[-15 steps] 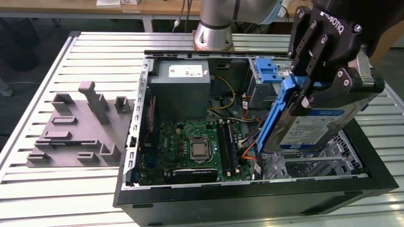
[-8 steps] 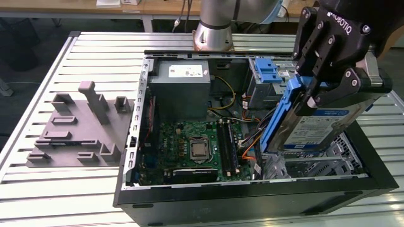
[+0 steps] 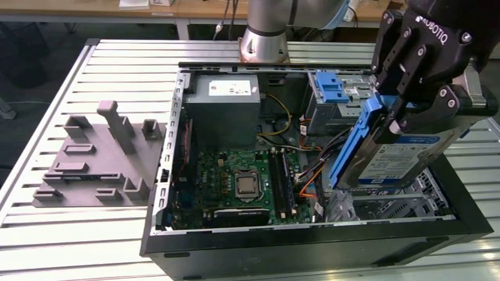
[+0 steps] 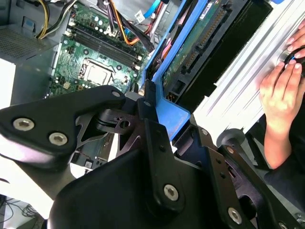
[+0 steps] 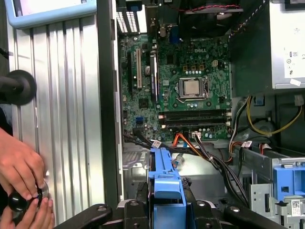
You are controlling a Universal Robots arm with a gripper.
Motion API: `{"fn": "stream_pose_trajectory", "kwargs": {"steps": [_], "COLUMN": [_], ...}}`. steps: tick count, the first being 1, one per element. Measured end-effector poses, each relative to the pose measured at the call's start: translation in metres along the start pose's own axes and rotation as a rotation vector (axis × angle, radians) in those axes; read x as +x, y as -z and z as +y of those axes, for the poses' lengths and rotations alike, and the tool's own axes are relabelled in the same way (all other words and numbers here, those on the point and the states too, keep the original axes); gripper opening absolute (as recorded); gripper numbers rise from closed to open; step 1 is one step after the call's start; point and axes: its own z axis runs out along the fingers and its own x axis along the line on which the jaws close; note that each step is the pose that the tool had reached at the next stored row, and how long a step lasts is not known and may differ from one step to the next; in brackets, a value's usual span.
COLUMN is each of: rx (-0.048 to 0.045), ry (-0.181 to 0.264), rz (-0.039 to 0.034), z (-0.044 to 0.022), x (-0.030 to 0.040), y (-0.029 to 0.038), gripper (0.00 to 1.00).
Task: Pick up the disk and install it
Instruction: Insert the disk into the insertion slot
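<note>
You are looking at a slatted metal table (image 3: 93, 70) that carries everything else. On it lies an open black computer case (image 3: 312, 252), side panel off, its interior facing up. Your arm's silver base column (image 3: 264, 35) stands on the table just behind the case.

Beside the case, toward the exterior view's left, sits a grey moulded fixture (image 3: 93, 164) with several upright posts. A thin dark stick rests in it.

Inside the case, a green motherboard (image 3: 234, 187) covers the floor, and a grey metal power supply (image 3: 226, 108) with a small white sticker sits at the back. Yellow and orange cables (image 3: 306, 175) run between the board and the drive bay.

Your black gripper (image 3: 394, 120) hangs over the side of the case at the exterior view's right. Its jaws are clamped on the disk (image 3: 399, 158), a silver drive in a blue carrier. The disk is tilted steeply, 1 long edge up, above the drive bay and clear of the case floor. In the second wrist view its green circuit underside (image 4: 200, 43) faces the camera, and the blue carrier sits between the dark fingers (image 4: 157, 143).

In the first wrist view, a person's hand (image 5: 21, 167) rests at the table's edge, fingers on a small dark knob.

A blue ridged latch (image 3: 329, 88) sits at the back of the drive bay. The square silver processor (image 3: 247, 185) lies mid-board.
</note>
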Motion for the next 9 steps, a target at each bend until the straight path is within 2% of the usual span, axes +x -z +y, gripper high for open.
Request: {"fn": "stream_pose_trajectory", "kwargs": {"steps": [9], "rx": [0.0000], "ry": [0.000], "rz": [0.0001], "z": [-0.0091], "x": [-0.0007], "y": [-0.0010], "gripper": [0.36]}}
